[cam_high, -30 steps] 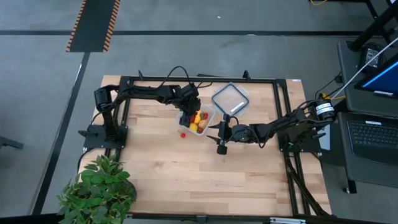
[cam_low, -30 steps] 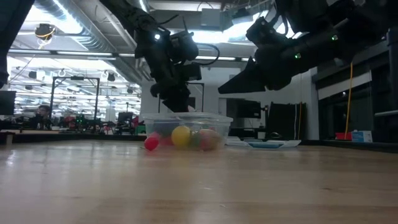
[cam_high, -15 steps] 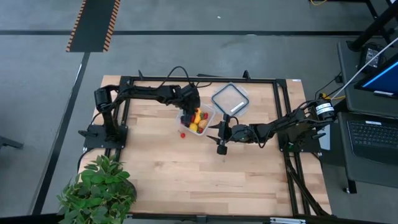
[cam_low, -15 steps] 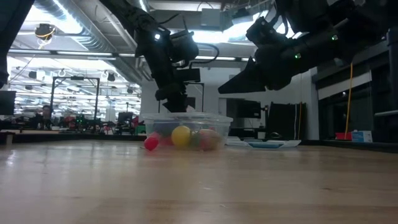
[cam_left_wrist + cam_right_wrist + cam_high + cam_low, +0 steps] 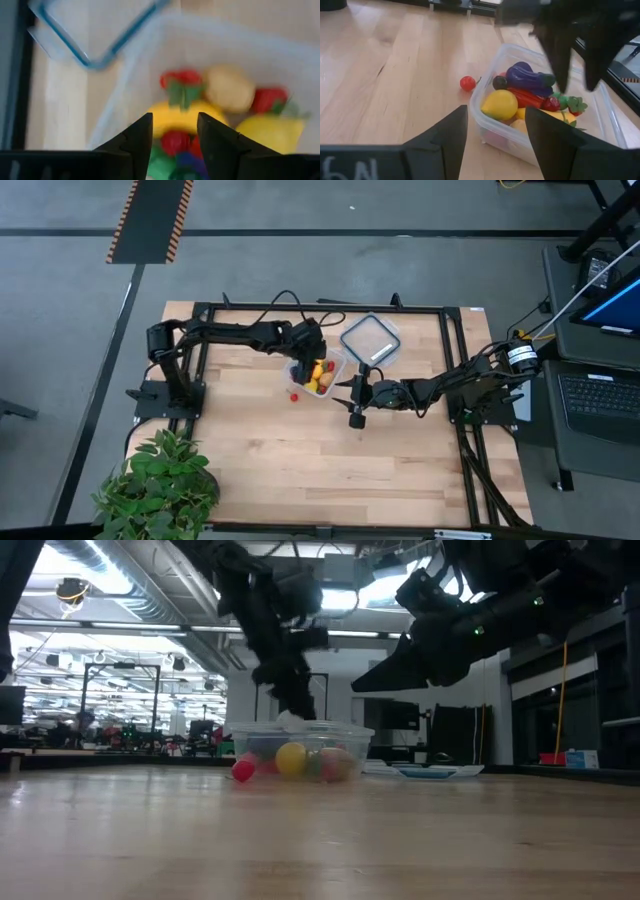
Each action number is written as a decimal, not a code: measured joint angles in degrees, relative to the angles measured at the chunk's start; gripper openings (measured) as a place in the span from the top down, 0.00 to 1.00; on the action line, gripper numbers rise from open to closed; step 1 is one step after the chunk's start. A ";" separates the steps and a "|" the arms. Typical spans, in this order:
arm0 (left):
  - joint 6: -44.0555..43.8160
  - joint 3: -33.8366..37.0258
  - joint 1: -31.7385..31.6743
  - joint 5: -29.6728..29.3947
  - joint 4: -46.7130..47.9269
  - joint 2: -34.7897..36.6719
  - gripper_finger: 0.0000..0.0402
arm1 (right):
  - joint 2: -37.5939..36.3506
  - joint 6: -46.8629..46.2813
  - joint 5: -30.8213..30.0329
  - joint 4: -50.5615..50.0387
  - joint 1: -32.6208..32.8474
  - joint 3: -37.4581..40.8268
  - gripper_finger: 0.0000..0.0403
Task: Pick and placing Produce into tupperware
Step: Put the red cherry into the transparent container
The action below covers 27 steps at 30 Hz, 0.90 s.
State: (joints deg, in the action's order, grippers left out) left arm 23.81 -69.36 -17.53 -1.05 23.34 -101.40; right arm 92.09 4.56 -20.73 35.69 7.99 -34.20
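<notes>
The clear tupperware (image 5: 339, 364) stands on the table, holding several pieces of produce: a yellow lemon (image 5: 499, 104), a purple eggplant (image 5: 526, 75) and red and green pieces. One small red piece (image 5: 294, 394) lies on the table by its near left corner, also seen in the right wrist view (image 5: 467, 83). My left gripper (image 5: 308, 351) hangs open above the tub's far left part, fingers pointing down (image 5: 174, 122), empty. My right gripper (image 5: 352, 393) hovers open just right of the tub (image 5: 496, 117), empty.
The flat clear lid with the blue rim (image 5: 370, 338) lies beyond the tub toward the far right. A potted plant (image 5: 160, 485) stands at the near left corner. Bare wood stretches across the near half of the table.
My left gripper has risen from the tub's rim to a little above it and shifted slightly toward the table's right. The right arm, the tub and the red piece on the table have kept still.
</notes>
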 joint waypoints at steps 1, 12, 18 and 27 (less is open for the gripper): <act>-0.71 -0.60 0.27 0.01 -0.08 0.65 0.64 | 0.00 0.00 0.00 -0.03 0.00 0.00 0.50; -11.01 0.12 1.33 9.07 -2.63 10.94 0.72 | 0.00 0.02 0.00 -1.04 0.02 0.00 0.50; -16.39 13.37 5.59 4.79 -15.25 20.15 0.76 | 0.00 0.26 0.00 -1.52 0.02 0.00 0.50; -25.13 36.20 16.59 -7.20 -35.02 35.37 0.80 | 0.00 0.29 0.00 -1.96 0.02 0.00 0.50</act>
State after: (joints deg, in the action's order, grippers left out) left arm -1.32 -33.16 -0.93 -8.25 -11.68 -66.03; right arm 92.09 4.85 -20.73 33.73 8.01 -34.20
